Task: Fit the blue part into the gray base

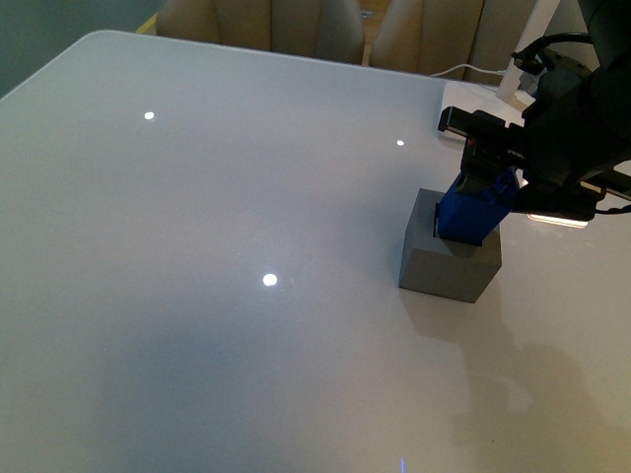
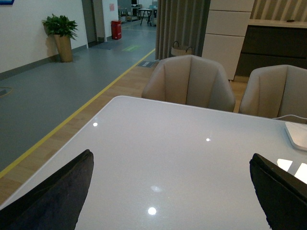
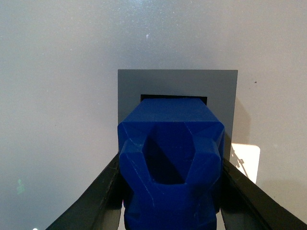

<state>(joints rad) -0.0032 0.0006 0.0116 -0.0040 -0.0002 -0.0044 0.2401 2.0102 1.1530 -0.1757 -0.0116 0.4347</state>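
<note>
The gray base [image 1: 449, 258] stands on the white table at the right of the front view. My right gripper [image 1: 488, 202] is shut on the blue part [image 1: 476, 210] and holds it tilted, its lower end at the recess in the base's top. In the right wrist view the blue part [image 3: 170, 163] sits between both fingers [image 3: 96, 201], its looped knob toward the camera, covering most of the square recess of the gray base [image 3: 177, 84]. My left gripper [image 2: 170, 191] is open and empty above the table, far from the base.
The white table [image 1: 197, 246] shows light reflections. A white lamp foot [image 1: 527, 84] with a cable stands at the back right. Two beige chairs [image 2: 189, 81] stand behind the table's far edge.
</note>
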